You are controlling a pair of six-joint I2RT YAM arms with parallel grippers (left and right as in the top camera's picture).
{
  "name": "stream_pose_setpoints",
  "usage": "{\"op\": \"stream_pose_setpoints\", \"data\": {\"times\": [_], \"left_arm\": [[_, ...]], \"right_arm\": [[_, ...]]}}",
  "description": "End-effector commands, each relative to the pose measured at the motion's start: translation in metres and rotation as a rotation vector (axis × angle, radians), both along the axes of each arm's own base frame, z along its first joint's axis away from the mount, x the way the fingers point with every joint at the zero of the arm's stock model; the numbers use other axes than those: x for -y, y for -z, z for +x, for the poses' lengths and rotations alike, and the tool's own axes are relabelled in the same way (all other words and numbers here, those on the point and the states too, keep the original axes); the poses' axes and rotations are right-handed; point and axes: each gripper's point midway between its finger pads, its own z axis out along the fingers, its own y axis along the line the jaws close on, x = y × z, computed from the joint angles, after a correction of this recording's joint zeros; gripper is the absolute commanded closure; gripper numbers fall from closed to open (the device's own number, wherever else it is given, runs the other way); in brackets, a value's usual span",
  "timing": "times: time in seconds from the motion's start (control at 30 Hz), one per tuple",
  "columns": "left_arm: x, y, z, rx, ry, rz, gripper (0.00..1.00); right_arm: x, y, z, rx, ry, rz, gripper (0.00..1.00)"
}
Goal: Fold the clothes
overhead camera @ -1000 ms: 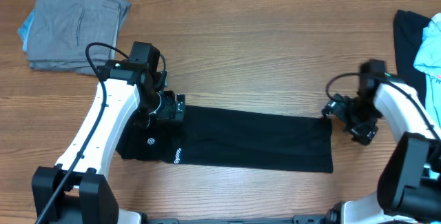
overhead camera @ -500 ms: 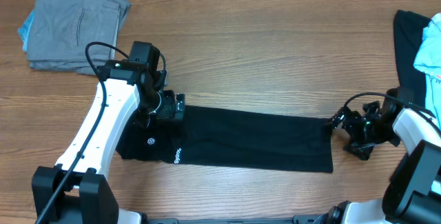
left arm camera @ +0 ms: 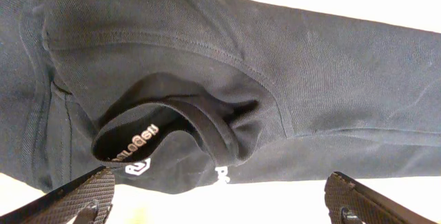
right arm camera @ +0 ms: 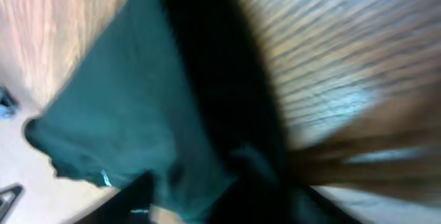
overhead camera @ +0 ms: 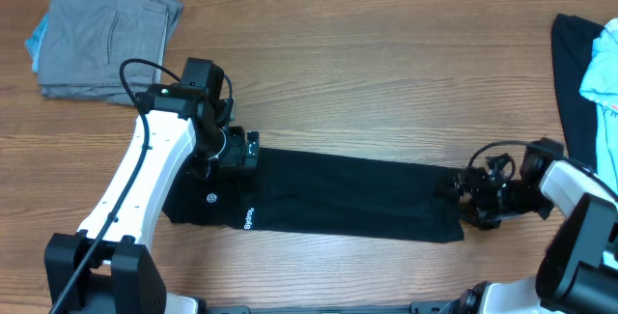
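Observation:
The black shirt lies folded into a long strip across the front of the wooden table, with its round white logo and white lettering at the left end. My left gripper hovers open over the collar end. In the left wrist view the collar and logo of the shirt lie ahead of the left gripper, whose wide-apart fingers hold nothing. My right gripper is low at the shirt's right edge. The right wrist view is blurred, with dark shirt fabric filling the space at the right gripper.
A folded grey garment with light blue cloth under it lies at the back left. A black garment and a light blue one are piled at the right edge.
The right arm dropped and swung in to the shirt's right edge, its jaws narrowing, and that edge has bunched slightly leftward. The left arm has not moved.

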Motion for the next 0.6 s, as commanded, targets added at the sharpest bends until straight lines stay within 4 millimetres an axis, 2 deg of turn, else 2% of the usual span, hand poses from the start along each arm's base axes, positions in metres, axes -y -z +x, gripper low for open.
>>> {"op": "stream_pose_setpoints", "data": {"times": [0.0, 0.1, 0.3, 0.37, 0.47, 0.57], "left_arm": [[-0.001, 0.0, 0.002, 0.003, -0.002, 0.006, 0.0], [-0.001, 0.0, 0.002, 0.002, -0.002, 0.006, 0.0], [-0.001, 0.0, 0.002, 0.002, -0.002, 0.007, 0.0], [-0.001, 0.0, 0.001, 0.001, -0.002, 0.007, 0.0], [-0.001, 0.0, 0.0, -0.004, -0.002, 0.007, 0.0], [-0.001, 0.0, 0.0, -0.006, -0.002, 0.008, 0.0]], "right_arm": [[-0.001, 0.012, -0.011, -0.057, 0.006, -0.01, 0.7], [0.0, 0.011, -0.007, -0.073, 0.042, -0.011, 0.96], [0.009, -0.003, 0.012, -0.046, 0.091, -0.032, 0.96], [0.019, -0.017, 0.025, -0.03, 0.125, -0.071, 0.96], [0.041, -0.032, 0.032, -0.039, 0.175, -0.191, 0.96], [0.052, -0.059, 0.039, 0.006, 0.191, -0.259, 0.96]]}}
